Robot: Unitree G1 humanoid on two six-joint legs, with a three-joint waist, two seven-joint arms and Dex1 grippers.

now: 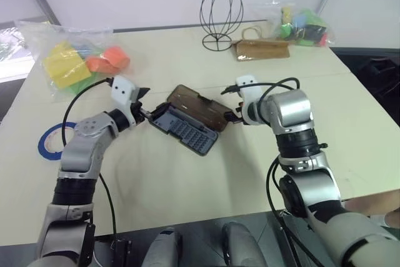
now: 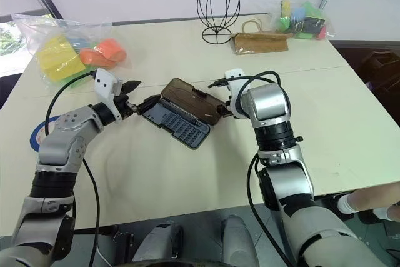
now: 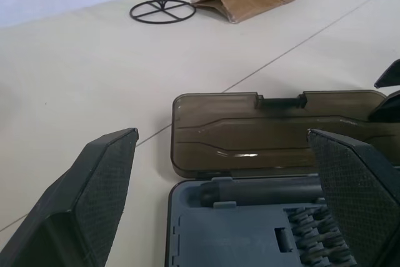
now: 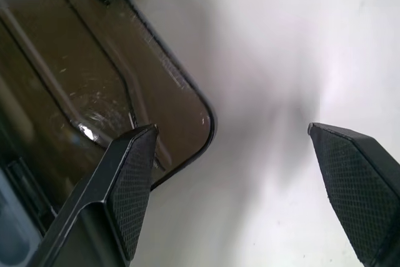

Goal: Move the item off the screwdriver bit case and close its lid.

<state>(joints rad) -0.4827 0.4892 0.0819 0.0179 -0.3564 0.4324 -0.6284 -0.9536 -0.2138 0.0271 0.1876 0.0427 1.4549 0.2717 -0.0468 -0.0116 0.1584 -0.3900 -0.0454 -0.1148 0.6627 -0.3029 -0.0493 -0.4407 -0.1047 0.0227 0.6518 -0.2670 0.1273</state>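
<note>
Both pincers gape beside the open case (image 1: pixel 185 129), seemingly untouched

We saw that the lid (image 3: pixel 275 132) was smoky translucent plastic, glossy, with fine scratches. The case (image 3: pixel 250 229) was matt grey plastic. Our fingers (image 4: pixel 134 186) had black pads with a rough cross-hatched texture. The table (image 1: pixel 187 179) looked smooth and matt. The pouch (image 1: pixel 261 49) looked like brown paper, the stand (image 1: pixel 220 14) thin black wire, and the bags (image 1: pixel 69 60) were clear, crinkled plastic.
</note>
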